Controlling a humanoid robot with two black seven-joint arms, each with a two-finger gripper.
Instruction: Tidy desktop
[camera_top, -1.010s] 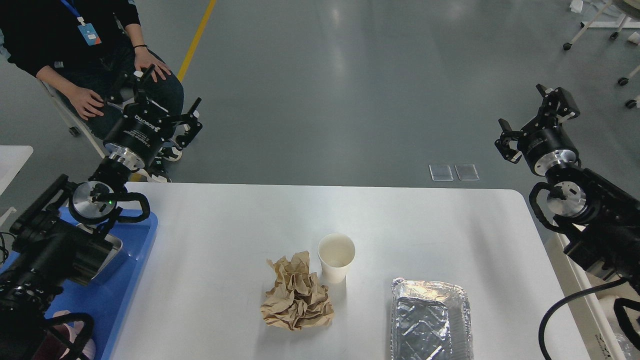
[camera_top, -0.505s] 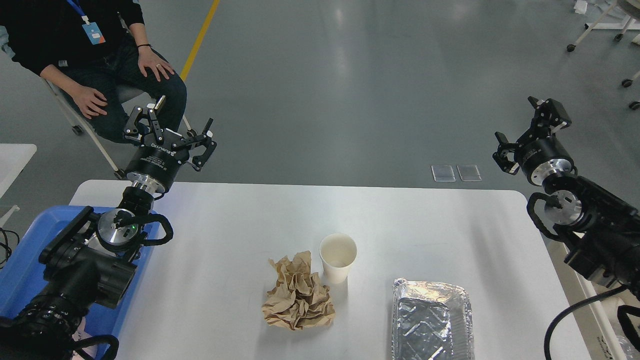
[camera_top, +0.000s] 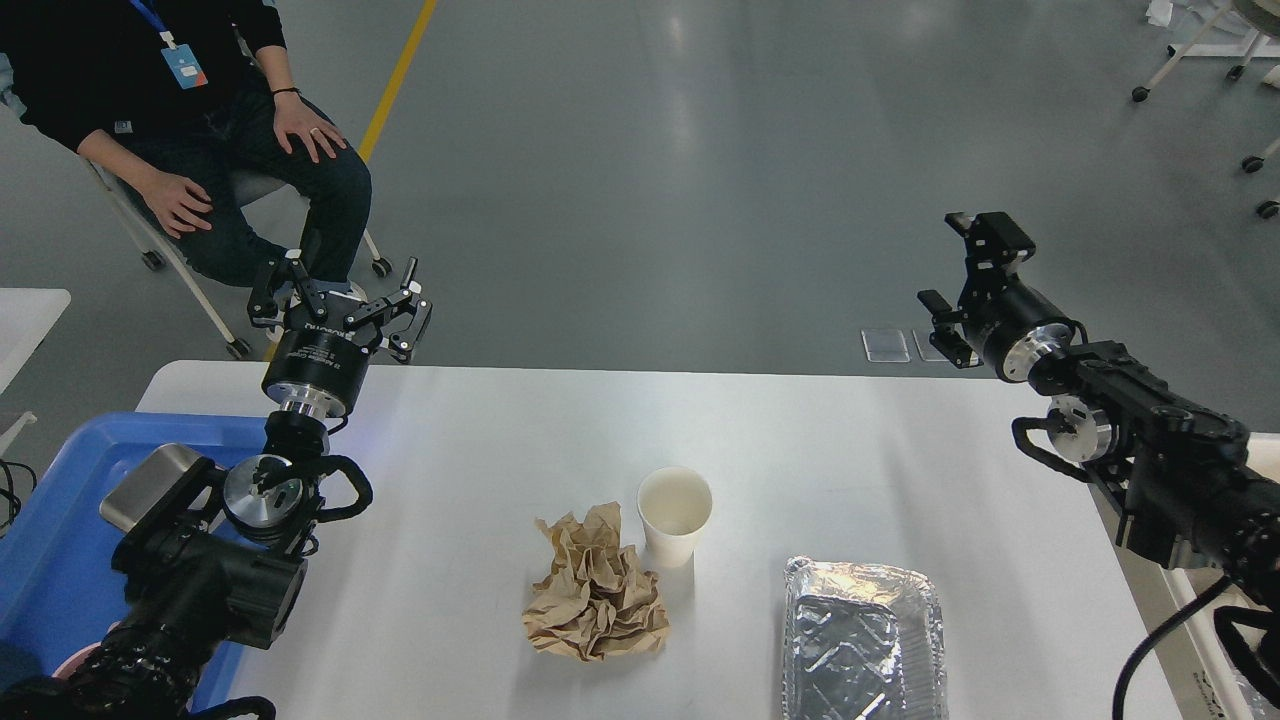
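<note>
The white desktop (camera_top: 480, 430) carries a crumpled ball of brown paper (camera_top: 595, 590) near the front middle. A white paper cup (camera_top: 675, 515) stands upright just behind and to the right of the paper, touching or nearly touching it. A crinkled foil tray (camera_top: 865, 640) lies at the front right, partly cut off by the view's lower edge. My left gripper (camera_top: 340, 300) is open and empty over the desktop's far left edge. My right gripper (camera_top: 958, 268) is open and empty beyond the far right corner. Both are well away from the three items.
A blue plastic tray (camera_top: 60, 520) sits at the left end of the desktop, partly under my left arm. A seated person (camera_top: 200, 120) is close behind the far left corner. Two clear floor markers (camera_top: 885, 345) lie beyond the far edge.
My left gripper has swung right and come down to the desktop's far left edge. My right gripper has moved left toward the far right corner. The paper, cup and foil tray have not moved.
</note>
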